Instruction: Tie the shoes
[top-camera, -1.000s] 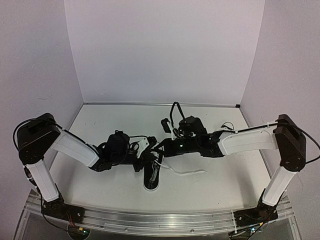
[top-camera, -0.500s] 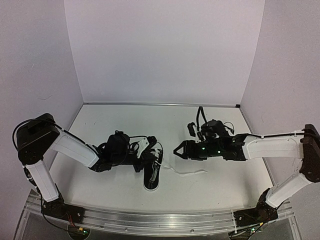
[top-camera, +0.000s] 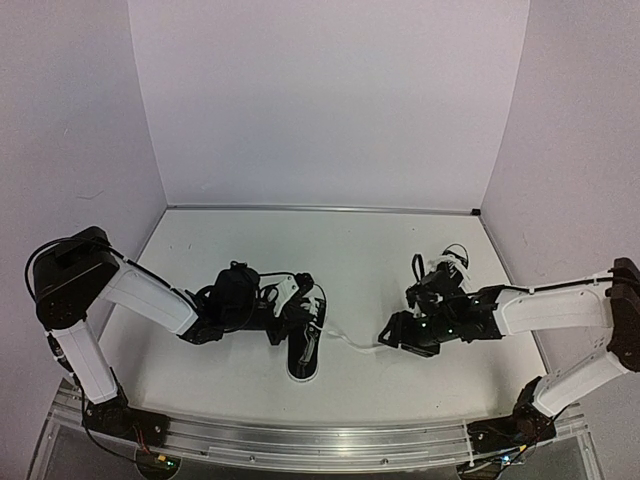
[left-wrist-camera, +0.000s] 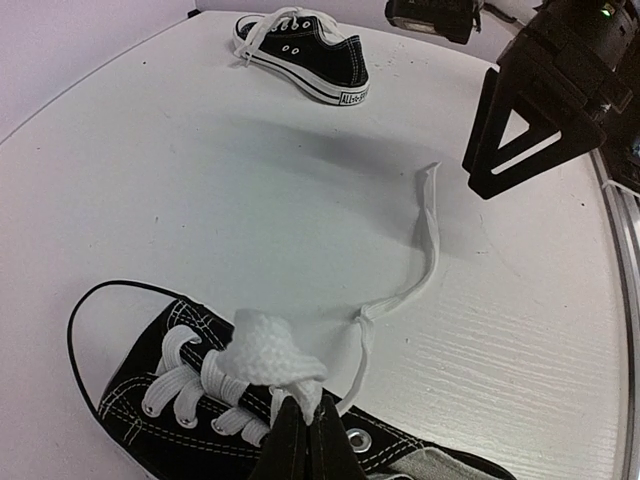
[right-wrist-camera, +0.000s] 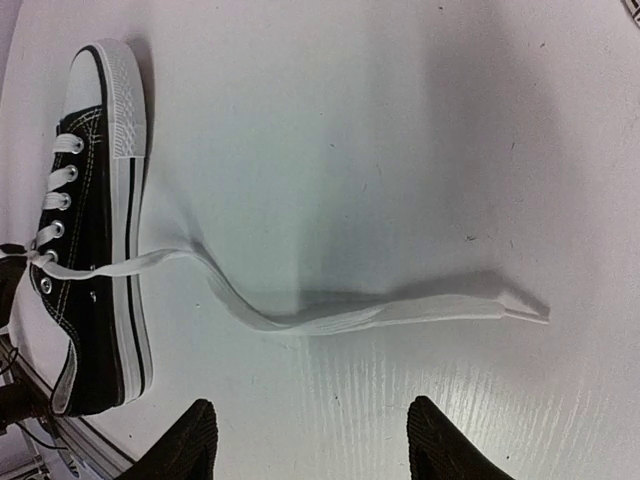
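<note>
My left tool (left-wrist-camera: 303, 420) is clamped tight, its two dark fingers pressed together on a bunched loop of the white lace (left-wrist-camera: 265, 350), which it holds up just above the eyelets of the nearer shoe (left-wrist-camera: 190, 400). That shoe lies on the tabletop (top-camera: 240, 250) in front of the left arm. In the overhead view its toe points away from the arm bases, and the left tool sits over its laced top. From the pinched loop the loose end (right-wrist-camera: 400, 310) runs across the bare surface toward my right side and lies flat in a shallow curve, with its tip free. My right tool (right-wrist-camera: 312, 410) is spread wide and grips nothing. Its two fingertips (right-wrist-camera: 195, 440) frame the bottom of the wrist view, and the loose end lies ahead of them, close but not between them and not touching them. From above, the right tool hangs low over the tabletop, right at the tip of that loose end. The second shoe (left-wrist-camera: 300, 45) sits upright, well apart from the first, far back in the left wrist view beyond the right arm, with its own laces loose over the tongue. From overhead I can't make it out clearly behind the right arm.
</note>
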